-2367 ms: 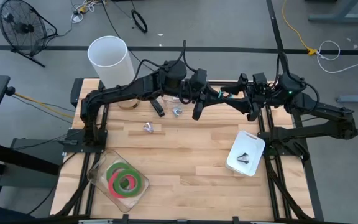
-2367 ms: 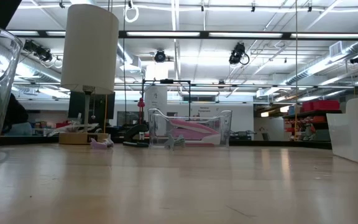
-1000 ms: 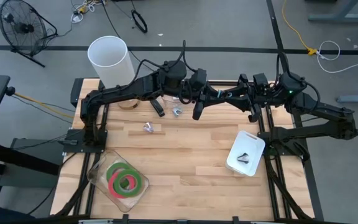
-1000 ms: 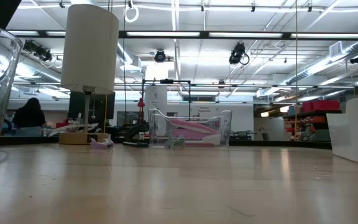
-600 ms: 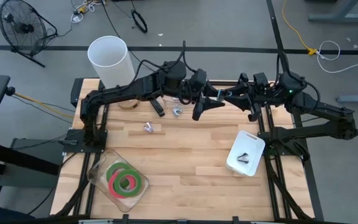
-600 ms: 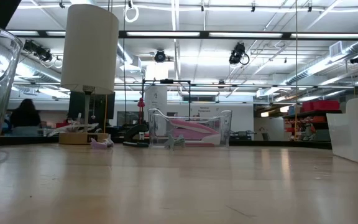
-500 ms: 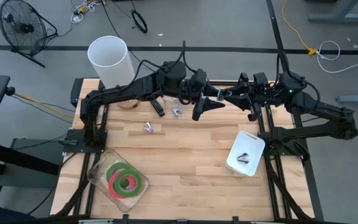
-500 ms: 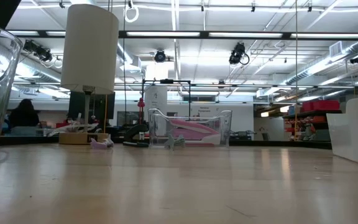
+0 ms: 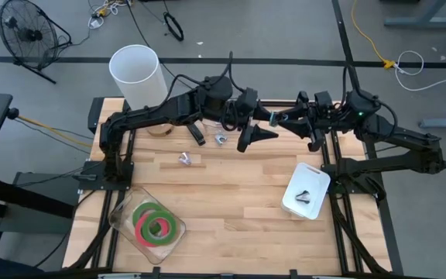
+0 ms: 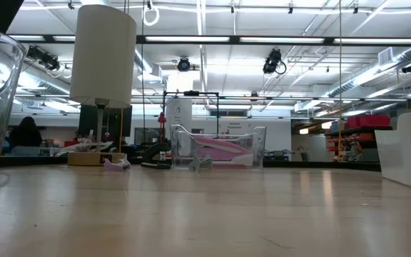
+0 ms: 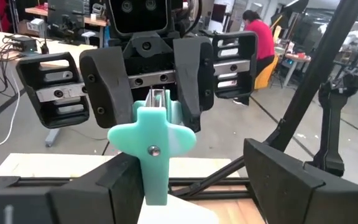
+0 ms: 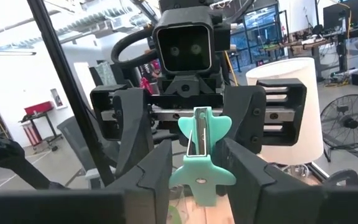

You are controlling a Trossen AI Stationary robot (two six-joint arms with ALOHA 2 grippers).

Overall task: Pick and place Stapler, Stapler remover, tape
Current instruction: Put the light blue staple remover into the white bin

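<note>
Since a second ago the left gripper [image 9: 259,132] has spread its jaws off the teal staple remover [image 11: 152,144], now clamped only by the right gripper [image 9: 282,118]. Its long axis runs between the two grippers above the surface [image 9: 231,194]. Three tape rolls [image 9: 158,222] lie in the clear tray [image 9: 122,221].

The desk [image 9: 231,194] is made of light, smooth wood; the stapler remover [image 11: 152,146] is matt mint-green plastic with metal blades.
</note>
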